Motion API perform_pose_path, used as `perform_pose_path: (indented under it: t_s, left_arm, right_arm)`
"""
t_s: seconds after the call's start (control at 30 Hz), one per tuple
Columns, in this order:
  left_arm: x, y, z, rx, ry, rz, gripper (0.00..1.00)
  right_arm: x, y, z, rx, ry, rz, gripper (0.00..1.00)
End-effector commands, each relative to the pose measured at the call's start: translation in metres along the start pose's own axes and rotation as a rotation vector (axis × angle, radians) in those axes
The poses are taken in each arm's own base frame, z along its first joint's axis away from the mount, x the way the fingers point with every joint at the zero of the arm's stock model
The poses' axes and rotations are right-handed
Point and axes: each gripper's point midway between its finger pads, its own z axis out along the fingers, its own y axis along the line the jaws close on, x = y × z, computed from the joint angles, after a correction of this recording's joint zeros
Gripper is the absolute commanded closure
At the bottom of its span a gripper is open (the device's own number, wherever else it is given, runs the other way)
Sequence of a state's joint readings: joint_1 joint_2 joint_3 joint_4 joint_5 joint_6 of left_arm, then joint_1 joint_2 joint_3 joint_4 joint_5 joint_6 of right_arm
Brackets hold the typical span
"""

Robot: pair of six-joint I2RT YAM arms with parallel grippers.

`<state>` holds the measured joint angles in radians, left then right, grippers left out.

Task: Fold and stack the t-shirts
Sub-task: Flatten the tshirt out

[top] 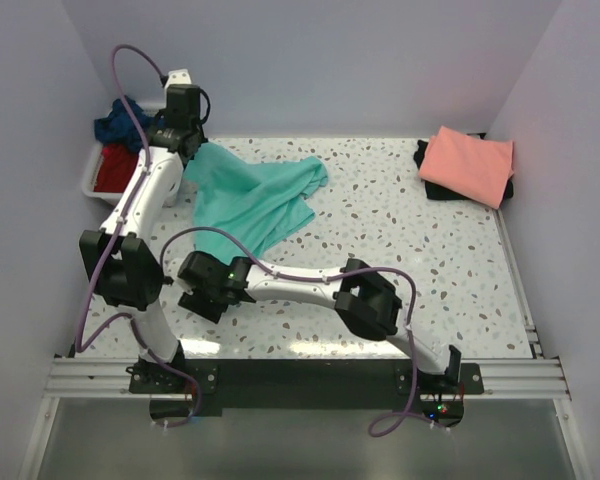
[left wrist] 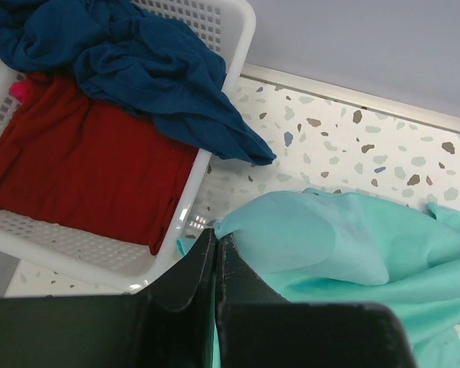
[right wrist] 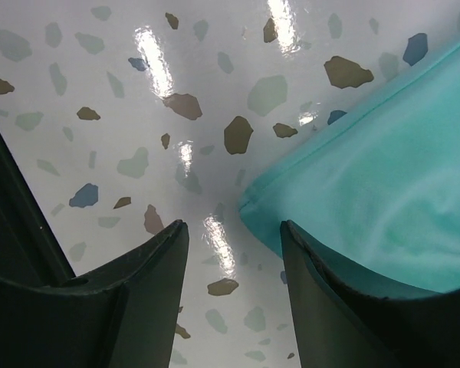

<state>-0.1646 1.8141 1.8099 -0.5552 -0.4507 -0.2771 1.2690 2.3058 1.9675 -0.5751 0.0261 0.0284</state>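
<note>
Black fingers of my left pincer [left wrist: 216, 236] fill the bottom of the left wrist view. They are pressed together on a corner of the turquoise t-shirt [left wrist: 353, 245], and cloth shows at their tips. Just beyond them, at the far left of the speckled table [top: 430, 270], sits a white tub [left wrist: 238, 31] with perforated walls. A red t-shirt [left wrist: 84, 169] lies in it. A navy t-shirt [left wrist: 138, 69] is heaped on top, one end spilling over the rim onto the table.

From above, the turquoise shirt lies crumpled, spread from the far left toward the table's middle. My right pincer [right wrist: 234, 226] hangs low over the bare tabletop at the shirt's near edge. Its two fingers are parted with nothing between them, and a hemmed corner of the cloth lies just beside the right-hand finger.

At the far right corner, a salmon-pink t-shirt [top: 468, 163] rests folded on a black t-shirt [top: 435, 188].
</note>
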Motion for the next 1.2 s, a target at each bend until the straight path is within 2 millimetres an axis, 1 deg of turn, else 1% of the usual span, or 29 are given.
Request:
perform_pose_path:
  t_s: [0.0, 0.13, 0.27, 0.33, 0.53, 0.63, 0.7, 0.77, 0.8, 0.83, 0.9, 0.93, 0.97, 1.0, 1.03, 1.07, 1.13, 1.17]
  left_arm:
    - [-0.006, 0.002, 0.0, 0.016, -0.022, -0.022, 1.0]
    - [-0.004, 0.005, 0.002, 0.024, -0.016, -0.027, 1.0]
    - [-0.002, 0.005, 0.002, 0.035, -0.011, -0.03, 1.0]
    - [-0.001, 0.005, 0.002, 0.039, -0.009, -0.033, 1.0]
    - [-0.001, 0.005, 0.001, 0.049, -0.008, -0.038, 1.0]
    - [-0.002, 0.008, 0.0, 0.048, -0.013, -0.043, 1.0]
    - [-0.002, 0.007, -0.001, 0.051, -0.013, -0.045, 1.0]
    - [-0.002, 0.009, -0.001, 0.049, -0.015, -0.047, 1.0]
    - [-0.002, 0.009, -0.001, 0.05, -0.014, -0.048, 1.0]
    - [-0.001, 0.009, -0.001, 0.051, -0.012, -0.047, 1.0]
    - [-0.001, 0.01, 0.0, 0.052, -0.012, -0.049, 1.0]
    - [-0.001, 0.01, -0.001, 0.052, -0.012, -0.051, 1.0]
    - [-0.001, 0.01, -0.001, 0.052, -0.013, -0.052, 1.0]
    - [-0.001, 0.01, 0.0, 0.052, -0.012, -0.053, 1.0]
    - [-0.001, 0.01, -0.001, 0.052, -0.012, -0.053, 1.0]
    - [-0.001, 0.011, -0.001, 0.05, -0.012, -0.054, 1.0]
    - [-0.002, 0.012, -0.002, 0.05, -0.016, -0.055, 1.0]
    - [-0.003, 0.012, -0.003, 0.05, -0.017, -0.056, 1.0]
  right_arm:
    - [-0.012, 0.004, 0.006, -0.021, -0.033, -0.025, 0.45]
    - [-0.007, -0.001, 0.02, 0.012, -0.027, -0.025, 0.45]
    - [-0.007, -0.009, 0.03, 0.05, -0.039, -0.056, 0.46]
    - [-0.011, -0.013, 0.031, 0.076, -0.056, -0.056, 0.46]
    - [-0.025, -0.024, 0.024, 0.136, -0.105, -0.051, 0.46]
    - [-0.028, -0.024, 0.025, 0.142, -0.113, -0.047, 0.46]
    - [-0.024, -0.026, 0.029, 0.145, -0.1, -0.047, 0.46]
    - [-0.021, -0.025, 0.031, 0.144, -0.09, -0.045, 0.49]
    - [-0.02, -0.025, 0.032, 0.145, -0.087, -0.044, 0.52]
    - [-0.018, -0.025, 0.031, 0.145, -0.079, -0.043, 0.61]
    - [-0.015, -0.026, 0.031, 0.146, -0.072, -0.041, 0.72]
    - [-0.013, -0.026, 0.031, 0.149, -0.066, -0.041, 0.85]
    - [-0.012, -0.026, 0.03, 0.151, -0.065, -0.038, 0.91]
    - [-0.012, -0.029, 0.028, 0.167, -0.063, -0.036, 0.98]
    - [-0.009, -0.031, 0.027, 0.175, -0.054, -0.034, 1.0]
    - [-0.01, -0.033, 0.022, 0.189, -0.058, -0.03, 1.0]
    - [-0.004, -0.044, 0.014, 0.249, -0.037, -0.032, 1.0]
    - [-0.009, -0.048, 0.002, 0.276, -0.049, -0.029, 1.0]
